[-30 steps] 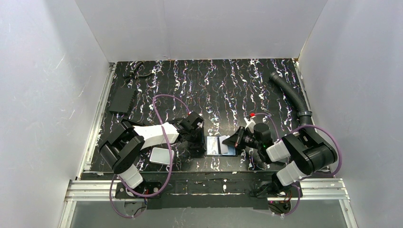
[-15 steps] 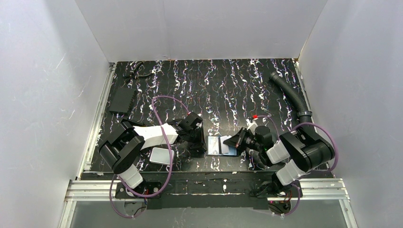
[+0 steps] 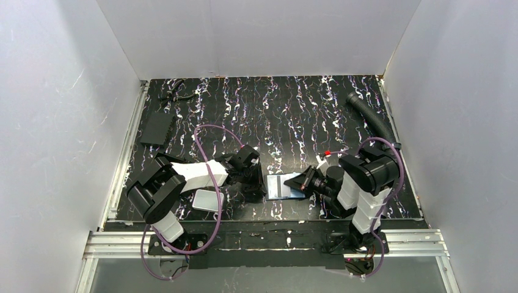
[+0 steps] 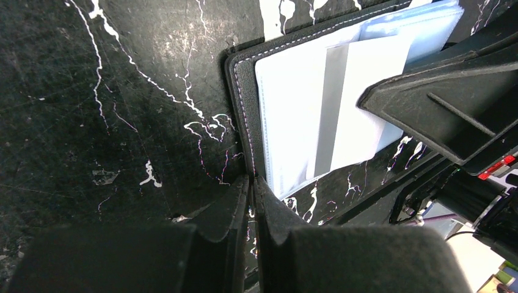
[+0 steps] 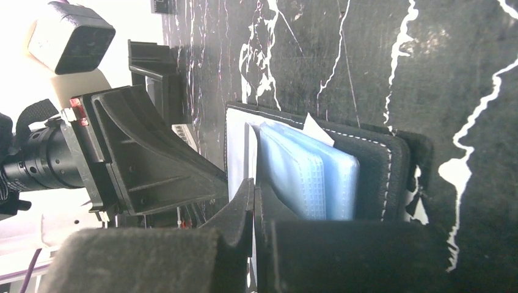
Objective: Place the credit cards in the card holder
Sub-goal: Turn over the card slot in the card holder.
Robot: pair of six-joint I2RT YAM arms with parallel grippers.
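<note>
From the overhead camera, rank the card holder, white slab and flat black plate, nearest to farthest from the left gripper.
1. card holder, touching the left gripper, on its right.
2. white slab, near edge, left.
3. black plate, far left.

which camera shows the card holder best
The left wrist view: the open card holder lies face-on and close, its stitched black edge and clear pockets plain. The right wrist view shows it from the side, bluish pockets fanned. The top view shows it small.

Soft, even light from above; wrist views have blurred foregrounds, and the card holder (image 4: 293, 110) glares white inside.
</note>
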